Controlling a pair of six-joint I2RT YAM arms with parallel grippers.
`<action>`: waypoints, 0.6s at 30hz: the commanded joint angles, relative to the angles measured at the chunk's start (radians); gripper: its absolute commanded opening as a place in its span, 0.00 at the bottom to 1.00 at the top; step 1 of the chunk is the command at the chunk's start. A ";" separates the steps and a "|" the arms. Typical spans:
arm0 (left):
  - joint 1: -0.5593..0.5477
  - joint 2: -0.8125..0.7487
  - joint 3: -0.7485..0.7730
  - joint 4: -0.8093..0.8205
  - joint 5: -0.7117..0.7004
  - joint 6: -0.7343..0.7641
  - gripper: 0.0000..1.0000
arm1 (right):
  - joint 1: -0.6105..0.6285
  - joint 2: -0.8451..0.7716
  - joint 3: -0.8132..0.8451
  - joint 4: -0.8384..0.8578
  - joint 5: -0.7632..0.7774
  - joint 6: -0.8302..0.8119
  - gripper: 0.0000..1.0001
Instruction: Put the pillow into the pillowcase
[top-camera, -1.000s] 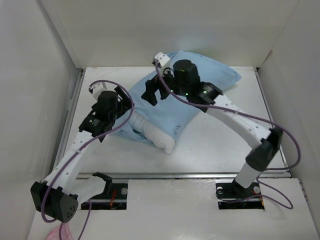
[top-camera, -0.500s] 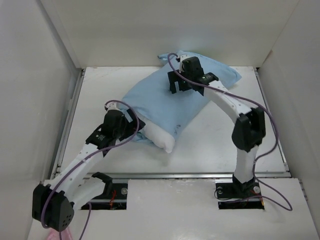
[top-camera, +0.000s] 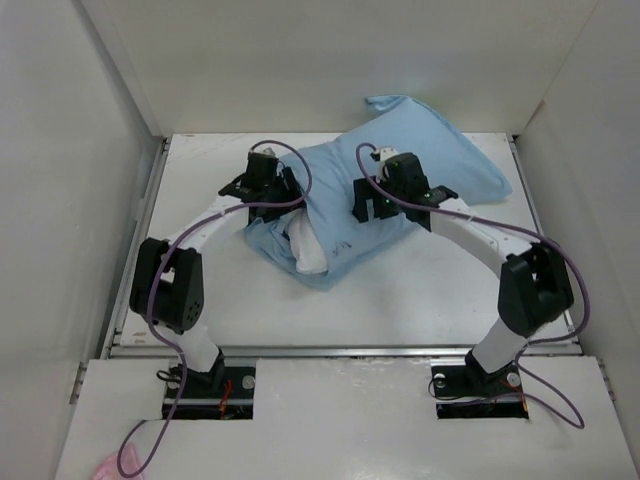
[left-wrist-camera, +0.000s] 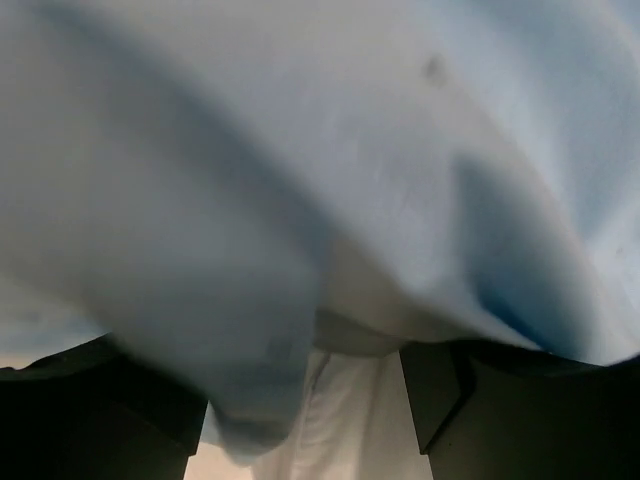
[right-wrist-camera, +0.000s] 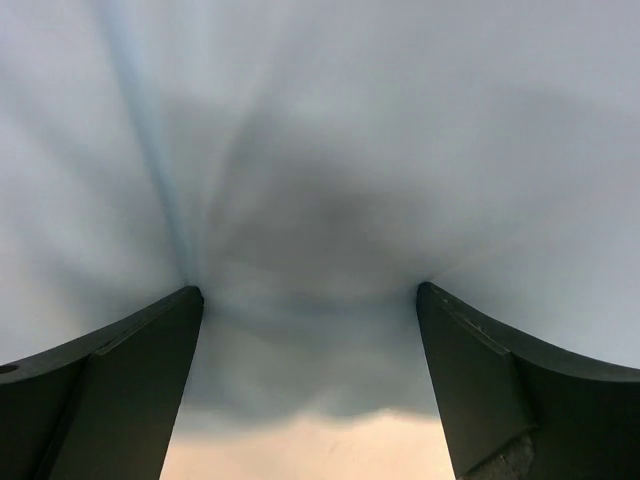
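The pillow (top-camera: 312, 258) is lodged mostly within the pillowcase (top-camera: 430, 165) on the worktop (top-camera: 420, 300). Less white is exposed at the mouth than a second ago, so insertion is judged nearly done. Mouth cloth is straddled by the left fingers (left-wrist-camera: 110, 410), grip unconfirmed; the right fingers (right-wrist-camera: 100, 390) are spread open.

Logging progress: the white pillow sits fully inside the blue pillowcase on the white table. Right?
Not fully. The top external view shows one end of the pillow poking out of the pillowcase mouth; they do lie on the white table.
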 joint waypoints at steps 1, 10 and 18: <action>0.017 0.055 0.189 0.091 0.006 0.059 0.63 | 0.130 -0.108 -0.110 -0.158 -0.040 0.057 0.93; 0.084 -0.170 0.049 0.038 -0.105 0.056 1.00 | 0.271 -0.211 0.150 -0.332 0.194 -0.206 0.93; 0.138 -0.515 -0.324 -0.009 -0.190 -0.051 1.00 | 0.454 -0.020 0.372 -0.340 0.129 -0.708 0.95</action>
